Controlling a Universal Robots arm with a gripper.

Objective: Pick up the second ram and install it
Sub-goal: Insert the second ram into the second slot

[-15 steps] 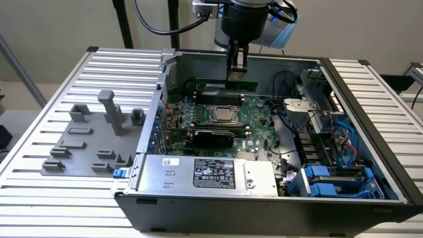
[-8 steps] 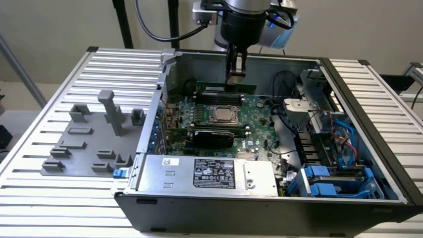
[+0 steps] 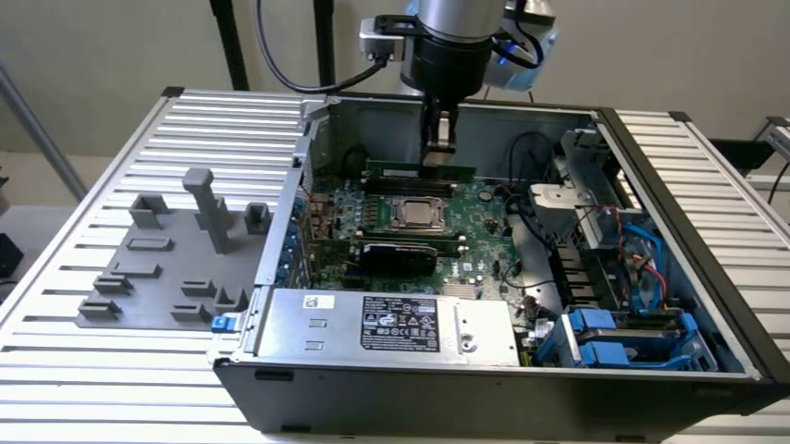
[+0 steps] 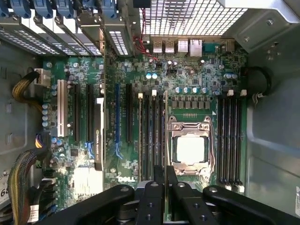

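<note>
The second ram (image 3: 401, 171) is a thin green stick standing on its long edge over the memory slots just in front of the CPU socket (image 3: 423, 215) on the motherboard (image 3: 482, 205). My gripper (image 3: 441, 153) comes straight down onto it, and its fingers are shut on the stick's upper edge. In the wrist view the ram (image 4: 165, 131) shows edge-on as a narrow line beside the socket (image 4: 190, 149), running up from between my closed fingertips (image 4: 165, 176). Whether it is seated in a slot I cannot tell.
The open case's back wall (image 3: 494, 125) is close behind the gripper. A black card (image 3: 395, 254) lies in front of the socket and the power supply (image 3: 395, 324) in front of that. Blue drive bays (image 3: 617, 338) and cables fill the exterior view's right. A grey fixture (image 3: 161, 268) lies outside.
</note>
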